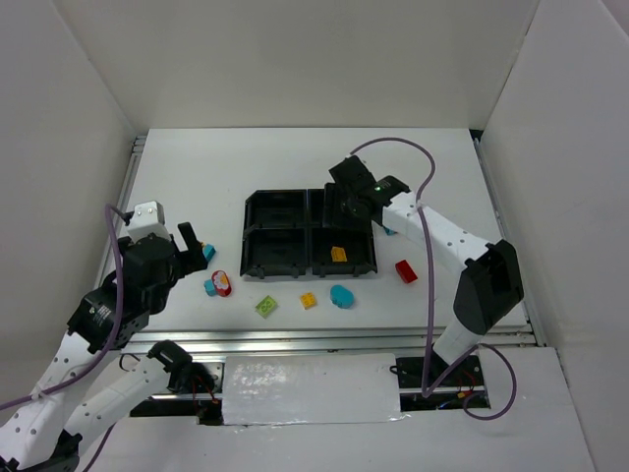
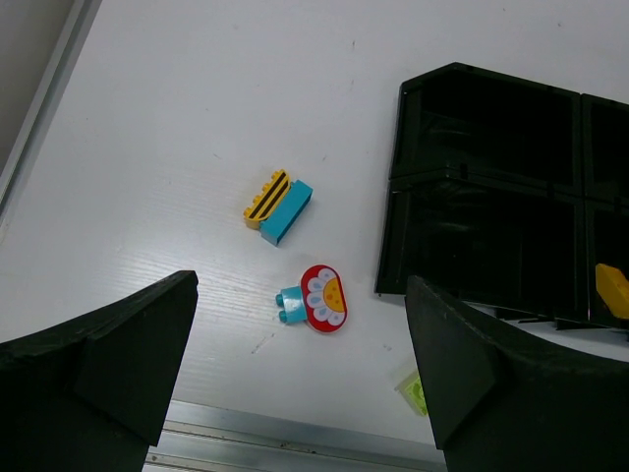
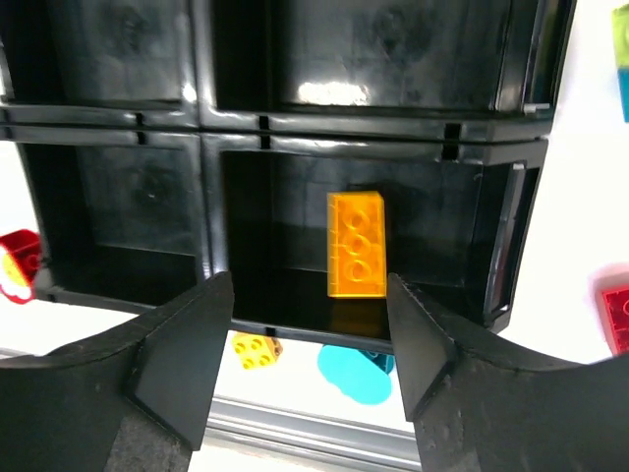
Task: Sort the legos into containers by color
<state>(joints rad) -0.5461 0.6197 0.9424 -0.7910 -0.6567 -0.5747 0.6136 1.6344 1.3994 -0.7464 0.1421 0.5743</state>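
A white, faintly grained surface (image 1: 197, 177) is seen from above, with a ribbed metal rail (image 1: 324, 342) along its near edge and two robot arms mounted below it.

Taking the black plastic tray (image 1: 247, 236) as the clock's centre, glossy toy bricks lie loose in front of it:
- A lime green studded brick (image 1: 266, 306) sits at 7 o'clock.
- A small yellow brick (image 1: 309, 300) sits at 6 o'clock.
- A rounded cyan piece (image 1: 342, 296) sits at 5 o'clock.
- A red brick (image 1: 406, 271) sits at 4 o'clock, just beside the tray.

At 8 o'clock is a round red flower-faced piece (image 2: 325, 297) on a cyan base. Beyond it, a yellow brick with black stripes (image 2: 265, 197) touches a cyan brick (image 2: 290, 214).

The left claw (image 2: 300, 295) hovers above these pieces. Its dark, wedge-shaped fingers are spread as wide as they go, and it grasps nothing.

The tray is shiny moulded plastic, divided into four square compartments, two by two. An orange studded brick (image 3: 356, 244) lies flat in the near-right compartment.

The right claw (image 3: 310, 280) hangs over the tray's right side. It is released, with its fingers apart, and the orange brick lies on the compartment floor below the gap. Another cyan piece (image 1: 390, 231) peeks out from behind that arm at 3 o'clock.

Plain white walls (image 1: 295, 59) close in the far side and both flanks.
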